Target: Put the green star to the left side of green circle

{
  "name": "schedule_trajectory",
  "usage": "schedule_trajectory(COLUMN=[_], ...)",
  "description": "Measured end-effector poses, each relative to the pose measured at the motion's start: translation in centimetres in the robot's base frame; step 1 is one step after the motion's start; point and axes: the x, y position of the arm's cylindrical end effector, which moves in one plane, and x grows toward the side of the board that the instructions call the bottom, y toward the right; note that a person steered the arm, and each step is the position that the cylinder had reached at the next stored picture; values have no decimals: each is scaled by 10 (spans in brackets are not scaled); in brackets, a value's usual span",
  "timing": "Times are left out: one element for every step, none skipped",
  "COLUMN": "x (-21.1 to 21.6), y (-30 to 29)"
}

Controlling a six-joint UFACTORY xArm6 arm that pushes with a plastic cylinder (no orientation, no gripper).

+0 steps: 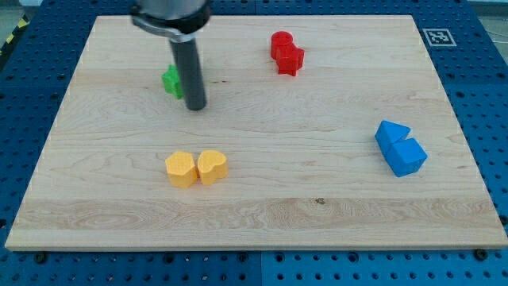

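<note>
A wooden surface (262, 214) holds coloured blocks. My tip (195, 107) rests just right of a green block (171, 81), shape partly hidden by the rod. It is a plain rod tool, nothing gripped. Yellow blocks (196, 168) sit below.

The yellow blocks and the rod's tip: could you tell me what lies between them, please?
Nothing: in the camera view, only bare board separates my tip from the yellow blocks.

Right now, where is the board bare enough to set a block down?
Bare: between the yellow blocks and blue blocks, and along the view's bottom edge. Crowded: upper left, where my tip touches the green block; red blocks up top.
</note>
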Motion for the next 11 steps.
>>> schedule_trajectory(x=[-5,-17,-22,-24,-29,-36,-39,-39,-39,-39,-44], y=[1,-3,-18,-22,-33,-42,-58,-74,-81,-82,-82])
